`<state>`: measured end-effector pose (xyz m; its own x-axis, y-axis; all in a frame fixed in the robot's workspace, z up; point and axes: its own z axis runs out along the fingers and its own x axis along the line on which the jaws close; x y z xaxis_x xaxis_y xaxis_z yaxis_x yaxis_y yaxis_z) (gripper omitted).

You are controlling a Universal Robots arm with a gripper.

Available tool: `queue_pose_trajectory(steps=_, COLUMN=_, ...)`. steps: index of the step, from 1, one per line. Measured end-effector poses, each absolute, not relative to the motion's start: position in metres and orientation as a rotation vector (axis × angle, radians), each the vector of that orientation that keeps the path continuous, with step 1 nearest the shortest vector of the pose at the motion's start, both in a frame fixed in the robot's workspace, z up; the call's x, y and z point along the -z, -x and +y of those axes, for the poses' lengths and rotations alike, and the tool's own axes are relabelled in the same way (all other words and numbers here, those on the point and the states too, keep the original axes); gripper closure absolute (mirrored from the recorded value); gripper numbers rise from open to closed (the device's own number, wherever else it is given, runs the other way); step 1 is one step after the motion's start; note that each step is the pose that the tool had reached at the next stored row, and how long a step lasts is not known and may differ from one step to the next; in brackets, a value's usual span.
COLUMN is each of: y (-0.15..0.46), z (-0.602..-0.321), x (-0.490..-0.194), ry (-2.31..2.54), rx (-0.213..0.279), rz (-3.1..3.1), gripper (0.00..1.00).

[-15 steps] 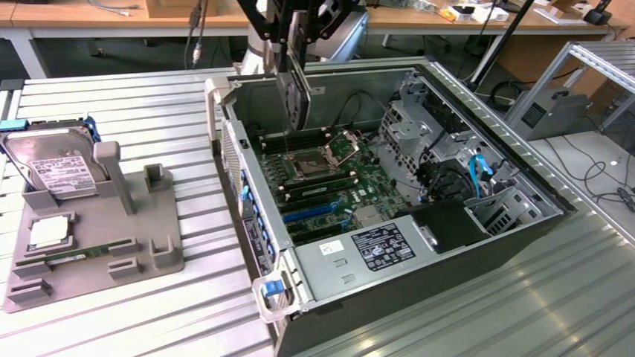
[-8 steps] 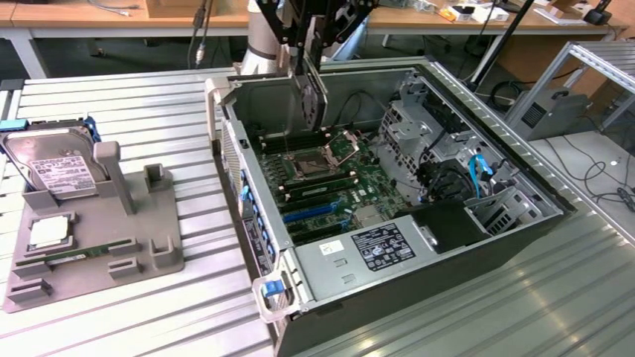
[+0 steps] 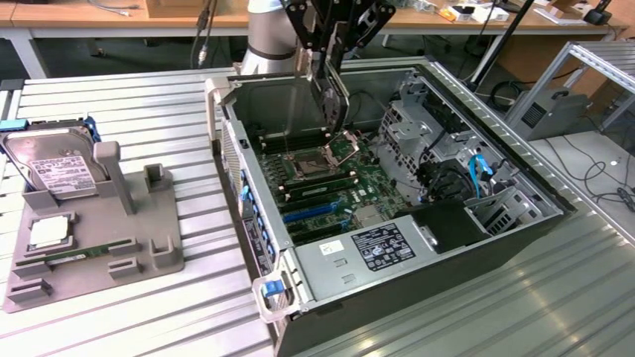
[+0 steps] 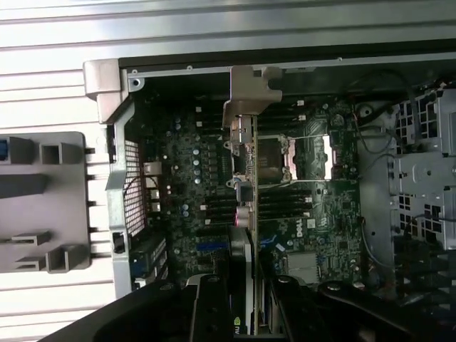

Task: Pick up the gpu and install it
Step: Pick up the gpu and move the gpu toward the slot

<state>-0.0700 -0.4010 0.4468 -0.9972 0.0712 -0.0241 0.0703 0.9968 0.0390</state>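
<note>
**Exterior view.** We list:
- One tabletop of ribbed metal.
- One open computer case lying on its side, with the motherboard exposed.
- One claw above the case, closed on the gpu. The card hangs upright, and its lower end is above the case opening near the processor socket. It does not touch the board.
- One grey holder towards the exterior view's left, well apart from the case. It carries a hard drive and a memory stick.

**Wrist view.** We list:
- The gpu seen edge-on, clamped between the dark fingers of the claw.
- Its silver bracket at the far end.
- The motherboard behind the card, with the socket just beside the card's line.
</note>
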Motion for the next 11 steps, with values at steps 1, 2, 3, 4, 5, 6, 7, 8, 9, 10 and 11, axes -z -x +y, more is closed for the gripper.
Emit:
queue_pose_trajectory(steps=1, y=0.066, z=-0.401, x=-0.446, ry=-0.110, rx=-0.059, rz=3.114, gripper=0.73)
queue_pose_trajectory(steps=2, y=0.060, z=-0.401, x=-0.445, ry=-0.110, rx=-0.058, rz=3.114, gripper=0.73)
queue_pose_trajectory(steps=3, y=0.055, z=-0.401, x=-0.444, ry=-0.110, rx=-0.056, rz=3.114, gripper=0.73)
queue_pose_trajectory(steps=4, y=0.049, z=-0.401, x=-0.443, ry=-0.110, rx=-0.055, rz=3.114, gripper=0.73)
queue_pose_trajectory(steps=5, y=0.043, z=-0.401, x=-0.442, ry=-0.110, rx=-0.054, rz=3.114, gripper=0.73)
queue_pose_trajectory(steps=6, y=0.038, z=-0.401, x=-0.441, ry=-0.110, rx=-0.053, rz=3.114, gripper=0.73)
queue_pose_trajectory(steps=7, y=0.033, z=-0.401, x=-0.440, ry=-0.110, rx=-0.052, rz=3.114, gripper=0.73)
queue_pose_trajectory(steps=8, y=0.027, z=-0.401, x=-0.439, ry=-0.110, rx=-0.051, rz=3.114, gripper=0.73)
queue_pose_trajectory(steps=9, y=0.025, z=-0.401, x=-0.439, ry=-0.110, rx=-0.051, rz=3.114, gripper=0.73)
queue_pose_trajectory(steps=10, y=0.022, z=-0.401, x=-0.438, ry=-0.110, rx=-0.050, rz=3.114, gripper=0.73)
queue_pose_trajectory(steps=11, y=0.017, z=-0.401, x=-0.437, ry=-0.110, rx=-0.049, rz=3.114, gripper=0.73)
